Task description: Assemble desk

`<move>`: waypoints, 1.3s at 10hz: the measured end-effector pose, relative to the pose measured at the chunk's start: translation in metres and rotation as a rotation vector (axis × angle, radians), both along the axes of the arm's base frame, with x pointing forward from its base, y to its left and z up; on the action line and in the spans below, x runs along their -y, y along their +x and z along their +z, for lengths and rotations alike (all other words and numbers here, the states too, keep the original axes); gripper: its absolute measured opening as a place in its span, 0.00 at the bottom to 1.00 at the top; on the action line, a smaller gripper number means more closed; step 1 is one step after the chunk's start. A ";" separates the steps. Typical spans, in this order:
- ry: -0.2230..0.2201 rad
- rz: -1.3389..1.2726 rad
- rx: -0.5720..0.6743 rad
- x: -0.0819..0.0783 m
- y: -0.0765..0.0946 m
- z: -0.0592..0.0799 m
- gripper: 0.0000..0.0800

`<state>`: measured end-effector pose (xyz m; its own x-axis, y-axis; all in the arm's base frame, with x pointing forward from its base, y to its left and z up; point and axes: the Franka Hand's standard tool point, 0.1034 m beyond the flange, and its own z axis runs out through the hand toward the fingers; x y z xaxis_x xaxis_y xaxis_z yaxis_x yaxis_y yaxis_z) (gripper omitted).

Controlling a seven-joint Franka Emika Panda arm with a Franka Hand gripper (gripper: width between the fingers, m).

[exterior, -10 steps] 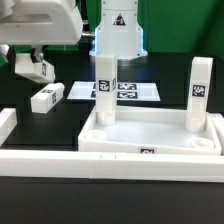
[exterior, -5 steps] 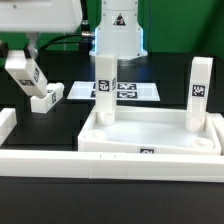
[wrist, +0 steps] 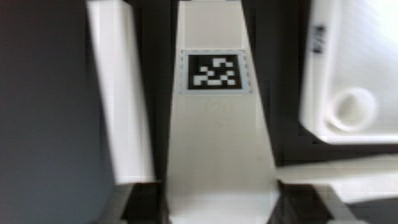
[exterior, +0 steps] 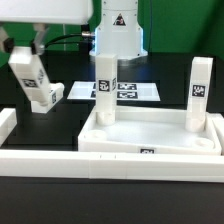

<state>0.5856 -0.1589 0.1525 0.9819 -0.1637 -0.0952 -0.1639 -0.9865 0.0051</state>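
Observation:
My gripper [exterior: 25, 48] is shut on a white square leg [exterior: 32, 80] and holds it tilted above the table at the exterior view's left. In the wrist view the leg [wrist: 217, 120] with its tag runs out from between my dark fingers [wrist: 146, 200]. A second loose leg [exterior: 50, 96] lies on the table just behind the held one. The white desk panel [exterior: 150, 140] lies with two legs standing upright in its far sockets, one [exterior: 105, 85] and the other [exterior: 200, 90]. A panel corner socket [wrist: 356, 105] shows beside the held leg.
The marker board [exterior: 128, 90] lies flat behind the panel. A long low white border bar [exterior: 110, 165] runs along the front and another [exterior: 8, 122] stands at the exterior view's left. The robot's white base [exterior: 118, 30] stands at the back.
The held leg has swung from nearly level toward upright and has risen a little. The panel and its two legs have not moved.

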 end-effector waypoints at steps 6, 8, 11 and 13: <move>-0.005 -0.060 0.001 -0.040 0.036 0.012 0.36; -0.005 -0.096 0.017 -0.078 0.054 0.012 0.36; -0.010 -0.114 0.025 -0.092 0.061 0.013 0.36; -0.017 -0.112 0.065 -0.092 0.067 0.012 0.36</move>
<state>0.6528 -0.0669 0.1647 0.9615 -0.2735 -0.0280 -0.2734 -0.9619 0.0069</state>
